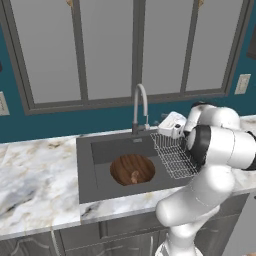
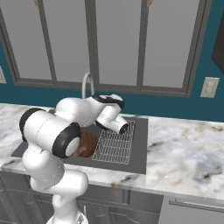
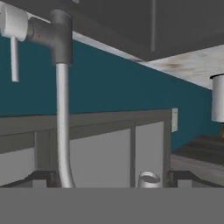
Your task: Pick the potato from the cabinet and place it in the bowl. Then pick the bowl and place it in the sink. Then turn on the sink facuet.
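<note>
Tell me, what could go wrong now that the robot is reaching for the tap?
1. The tool is right beside the faucet, near its small side lever; if it pushes off-centre, it might slip past the lever and no water would flow.
2. The wooden bowl with the potato sits in the sink, roughly under the spout. Water may splash out of the bowl onto the marble counter.

White-grey marble tabletop (image 1: 35,175) spans the lower left of the left base view; grey-framed frosted panes (image 1: 105,47) fill the upper half, above a teal wall (image 1: 60,125); a pale wall outlet (image 1: 242,84) sits at the right edge; dark cabinet fronts (image 1: 75,242) run along the bottom.
</note>
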{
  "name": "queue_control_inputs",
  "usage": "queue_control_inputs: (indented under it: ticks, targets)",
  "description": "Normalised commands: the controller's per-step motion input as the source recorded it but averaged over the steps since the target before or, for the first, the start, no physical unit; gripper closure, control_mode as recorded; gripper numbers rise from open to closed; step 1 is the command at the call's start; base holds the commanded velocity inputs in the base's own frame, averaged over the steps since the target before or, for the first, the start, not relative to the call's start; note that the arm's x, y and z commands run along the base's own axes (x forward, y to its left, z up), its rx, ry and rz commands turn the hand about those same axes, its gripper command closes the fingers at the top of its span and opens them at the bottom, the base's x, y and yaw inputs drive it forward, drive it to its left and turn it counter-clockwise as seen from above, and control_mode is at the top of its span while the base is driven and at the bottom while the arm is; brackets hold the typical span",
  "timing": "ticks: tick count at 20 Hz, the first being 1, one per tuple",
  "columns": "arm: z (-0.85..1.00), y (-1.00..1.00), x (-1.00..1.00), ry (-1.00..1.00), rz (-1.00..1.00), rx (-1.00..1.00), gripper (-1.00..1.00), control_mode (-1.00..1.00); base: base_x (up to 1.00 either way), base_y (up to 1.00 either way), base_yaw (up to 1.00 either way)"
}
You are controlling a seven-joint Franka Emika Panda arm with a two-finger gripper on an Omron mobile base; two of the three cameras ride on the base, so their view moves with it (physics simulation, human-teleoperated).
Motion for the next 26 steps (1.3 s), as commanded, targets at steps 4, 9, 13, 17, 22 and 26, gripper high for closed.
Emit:
queue_control_inputs:
  ticks: [4,9,13,17,22,26]
  targets:
    - [-0.34,0.00,0.47,0.00,-0.04,0.00,-1.00,-1.00,0.00,0.00,0.00]
    - [-0.30,0.00,0.55,0.00,-0.02,0.02,-1.00,-1.00,0.00,0.00,0.00]
    - [-0.24,0.00,0.60,0.00,0.00,0.02,-1.00,-1.00,0.00,0.00,0.00]
    - [-0.04,-0.01,0.41,0.00,0.00,0.06,-1.00,-1.00,0.00,0.00,0.00]
    - [-0.02,-0.06,0.35,0.00,0.00,0.08,-1.00,-1.00,0.00,0.00,0.00]
    - [-0.11,-0.03,0.28,0.00,0.00,0.06,-1.00,-1.00,0.00,0.00,0.00]
